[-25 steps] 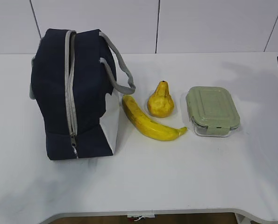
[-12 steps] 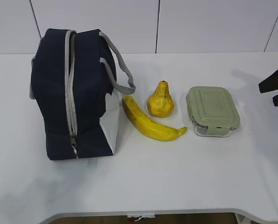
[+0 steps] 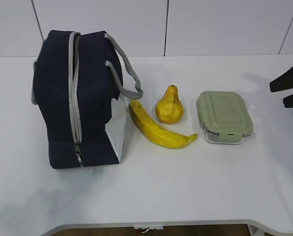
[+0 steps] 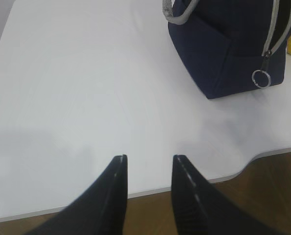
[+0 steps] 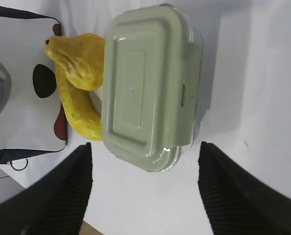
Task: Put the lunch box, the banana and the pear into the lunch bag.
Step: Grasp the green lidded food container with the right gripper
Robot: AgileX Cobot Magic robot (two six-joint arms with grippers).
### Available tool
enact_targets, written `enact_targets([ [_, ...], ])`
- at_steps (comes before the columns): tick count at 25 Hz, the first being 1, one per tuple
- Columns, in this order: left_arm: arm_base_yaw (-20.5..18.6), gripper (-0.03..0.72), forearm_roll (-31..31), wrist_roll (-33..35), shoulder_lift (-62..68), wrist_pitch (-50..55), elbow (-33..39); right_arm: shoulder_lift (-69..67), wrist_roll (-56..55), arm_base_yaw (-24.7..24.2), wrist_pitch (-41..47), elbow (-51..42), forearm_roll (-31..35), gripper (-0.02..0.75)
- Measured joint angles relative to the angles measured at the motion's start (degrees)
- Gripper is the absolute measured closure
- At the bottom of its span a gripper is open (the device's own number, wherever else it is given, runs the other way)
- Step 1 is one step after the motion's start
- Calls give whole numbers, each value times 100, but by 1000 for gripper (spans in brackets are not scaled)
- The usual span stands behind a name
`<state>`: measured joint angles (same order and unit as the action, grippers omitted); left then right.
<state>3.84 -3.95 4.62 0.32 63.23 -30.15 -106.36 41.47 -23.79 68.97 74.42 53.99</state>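
Nothing is packed yet. The lunch bag [image 3: 80, 98] stands on the left of the white table [image 3: 161, 196] with its grey zipper [image 3: 75, 98] undone along the top and front, so by the look of it the bag is already unzipped. The banana [image 3: 158, 130] lies just right of the bag, the pear [image 3: 169, 105] stands just behind the banana, and the lunch box [image 3: 224, 117] sits to the right of both, lid on.

The right gripper [image 5: 145, 188] hangs to the right of the lunch box with fingers wide apart, holding nothing. The left gripper [image 4: 149, 169] hovers over bare table near the bag's front corner, its fingers partly apart and empty. All three items remain to be loaded.
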Motion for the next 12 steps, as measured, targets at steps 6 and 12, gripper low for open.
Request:
enact_targets([
  [6, 0, 454, 0, 0, 0, 0, 0, -536, -11, 0, -21, 174, 224, 144],
  [12, 0, 454, 10, 0, 0, 0, 0, -885, -21, 0, -59, 373, 363, 122],
])
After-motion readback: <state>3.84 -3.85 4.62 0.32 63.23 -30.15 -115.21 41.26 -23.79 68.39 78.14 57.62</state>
